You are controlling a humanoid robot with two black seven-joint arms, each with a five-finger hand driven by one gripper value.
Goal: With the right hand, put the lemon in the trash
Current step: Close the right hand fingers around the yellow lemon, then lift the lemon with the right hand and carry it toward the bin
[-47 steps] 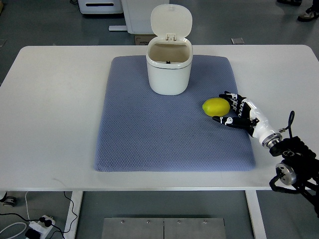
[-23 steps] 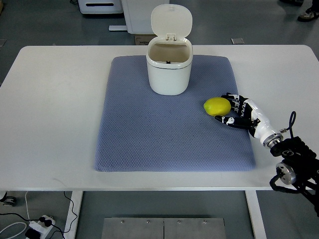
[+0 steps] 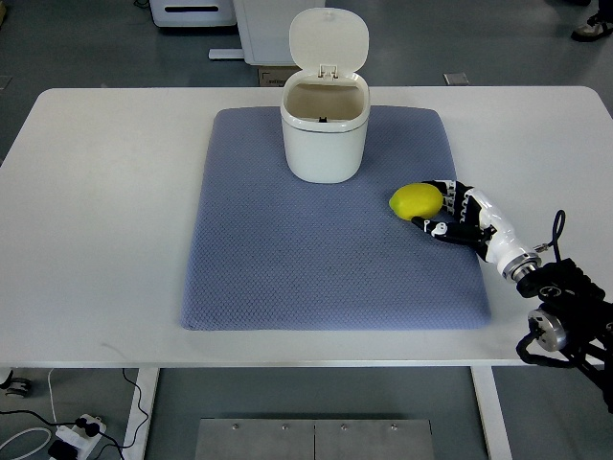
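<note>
The black fingers (image 3: 439,227) of the right hand (image 3: 458,213) are curled around the right side of the lemon (image 3: 416,200), grasping it: 1 finger runs under its near edge, the others wrap its far right end. Whether the lemon rests on the mat or is just off it cannot be told. The white and black wrist leads down and right to a dark arm joint (image 3: 560,316) at the table's right front edge.

The lemon lies over the right part of the mat (image 3: 287,259), near the bin (image 3: 325,134) and to its front right, not touching it. Its long axis runs roughly left to right, tilted slightly, with the left end pointing toward the mat's middle and the right end hidden in the hand.

The mat is a blue-grey quilted rectangle with rounded corners, lying flat on a white table (image 3: 105,192). The bin stands upright on the mat's far centre, white, with its hinged lid (image 3: 329,40) raised and the inside showing tan. Beyond the table is a grey floor with white cabinet bases (image 3: 192,11). A power strip and cables (image 3: 72,436) lie on the floor at the lower left.

The lemon is bright yellow, smooth and oval, with no marks to be seen.
</note>
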